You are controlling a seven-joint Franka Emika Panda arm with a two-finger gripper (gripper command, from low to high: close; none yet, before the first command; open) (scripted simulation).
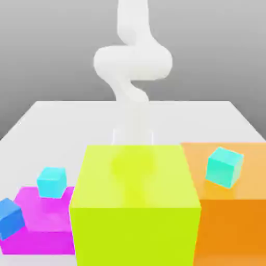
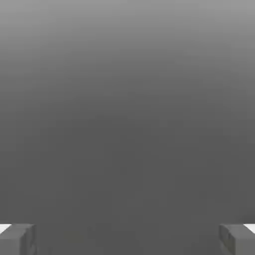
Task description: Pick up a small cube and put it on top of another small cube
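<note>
You have the gripper (image 2: 127, 239) open: in the hand view its fingers (image 2: 19, 239) stand wide apart, one in the lower left corner and the other in the lower right. Behind them you see a plain grey backdrop (image 2: 127, 124), paler toward the top of the frame.

In the exterior view, your white arm (image 1: 132, 62) comes down from the top centre and bends twice above the table (image 1: 67, 124), a pale surface reaching across the middle of the frame.

You have three small cubes in that view. The cyan cube (image 1: 51, 183) is at the left, over the rear part of the flat magenta block (image 1: 49, 213). The blue cube (image 1: 9, 218) is tilted at the lower left, partly cut off by the frame's edge and overlapping the magenta block's left side in the picture. The teal cube (image 1: 224, 168) is at the right, turned and tilted over the top of the orange block (image 1: 231, 228). You can't tell from here whether the blue and teal cubes touch those blocks. The big yellow block (image 1: 135, 228) fills the lower centre, between the magenta and orange ones.
</note>
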